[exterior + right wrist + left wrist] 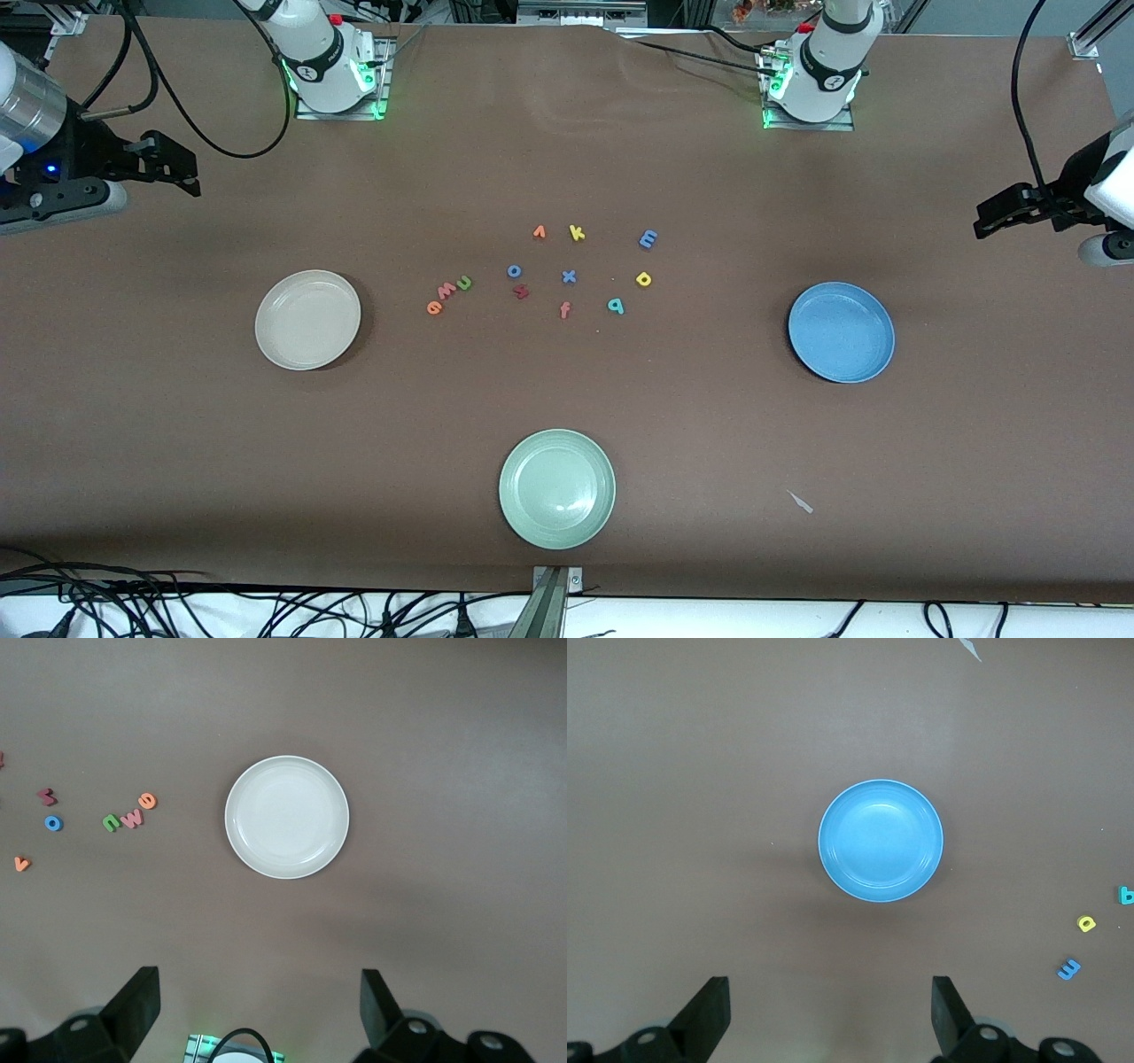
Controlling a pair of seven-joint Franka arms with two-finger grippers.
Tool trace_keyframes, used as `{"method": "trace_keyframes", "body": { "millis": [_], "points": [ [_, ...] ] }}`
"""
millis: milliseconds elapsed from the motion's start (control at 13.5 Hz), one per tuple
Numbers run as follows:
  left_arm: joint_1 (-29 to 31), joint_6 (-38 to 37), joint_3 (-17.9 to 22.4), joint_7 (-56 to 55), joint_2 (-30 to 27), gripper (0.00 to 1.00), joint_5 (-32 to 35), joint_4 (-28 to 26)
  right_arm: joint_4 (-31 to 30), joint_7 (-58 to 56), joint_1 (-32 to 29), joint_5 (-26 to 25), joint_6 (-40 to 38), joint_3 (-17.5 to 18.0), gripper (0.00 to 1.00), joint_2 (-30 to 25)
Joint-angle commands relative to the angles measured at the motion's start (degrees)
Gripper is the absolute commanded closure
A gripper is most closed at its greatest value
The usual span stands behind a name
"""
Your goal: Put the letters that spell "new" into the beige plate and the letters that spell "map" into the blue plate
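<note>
Green n point(463, 283), salmon w point(446, 291) and orange e point(434, 307) lie in a row mid-table, toward the empty beige plate point(306, 320). Blue m point(648, 238), yellow p point(644, 279) and teal a point(616, 306) lie toward the empty blue plate point(841, 332). My right gripper point(173, 166) hangs open and empty at its end of the table, looking down on the beige plate point(286, 817) and the n point(111, 822). My left gripper point(997, 215) hangs open and empty at the other end, with the blue plate point(881, 841) and the m point(1069, 969) in its view.
A pale green plate point(556, 488) sits nearest the front camera. Among the task letters lie an orange v point(539, 233), yellow k point(577, 233), blue o point(515, 271), blue x point(569, 276), a dark red letter point(521, 291) and a salmon f point(564, 309).
</note>
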Motion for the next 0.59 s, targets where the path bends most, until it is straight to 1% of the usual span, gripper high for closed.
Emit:
{"method": "trace_keyframes", "body": {
  "millis": [0,518],
  "points": [
    [0.1,0.3,0.4,1.3,-0.9,0.00,-1.3,-0.8,0.3,0.3,-0.4,-0.4,0.1,0.6,0.00,-0.2],
    [0.2,0.3,0.4,1.4,-0.9,0.00,-1.3,-0.7,0.3,0.3,-0.4,-0.3,0.1,0.7,0.00,-0.3]
  ]
}}
